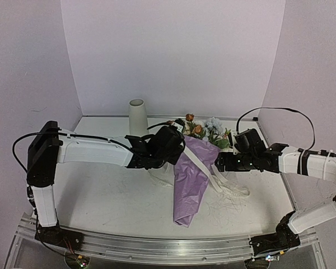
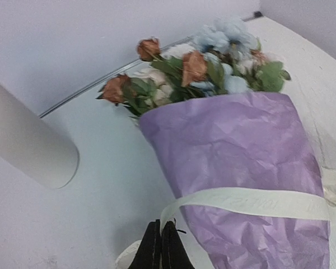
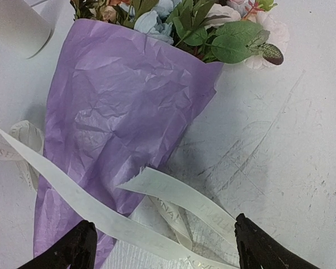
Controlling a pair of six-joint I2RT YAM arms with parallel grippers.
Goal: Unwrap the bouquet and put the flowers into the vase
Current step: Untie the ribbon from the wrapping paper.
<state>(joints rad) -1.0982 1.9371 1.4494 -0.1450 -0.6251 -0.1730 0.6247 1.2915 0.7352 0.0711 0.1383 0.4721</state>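
Note:
The bouquet point(image 1: 189, 176) lies on the white table, its lilac paper cone point(image 2: 241, 151) pointing toward the front edge. The flowers point(image 1: 204, 128), rust, pale blue and cream blooms point(image 2: 196, 70) with green leaves point(image 3: 224, 42), stick out of the far end. A cream ribbon point(image 2: 257, 202) crosses the paper, with loose ends point(image 3: 179, 193) trailing on the table to the right. My left gripper point(image 2: 161, 225) is shut on that ribbon at the cone's left edge. To the right of the bouquet my right gripper point(image 3: 163, 238) stands open over the loose ribbon ends, holding nothing. The off-white vase point(image 1: 137, 116) stands upright at the back left.
Lilac walls point(image 1: 173, 50) close the table in at the back and on both sides. An aluminium rail point(image 1: 168, 249) runs along the front edge. A black cable point(image 1: 280, 111) loops above the right arm.

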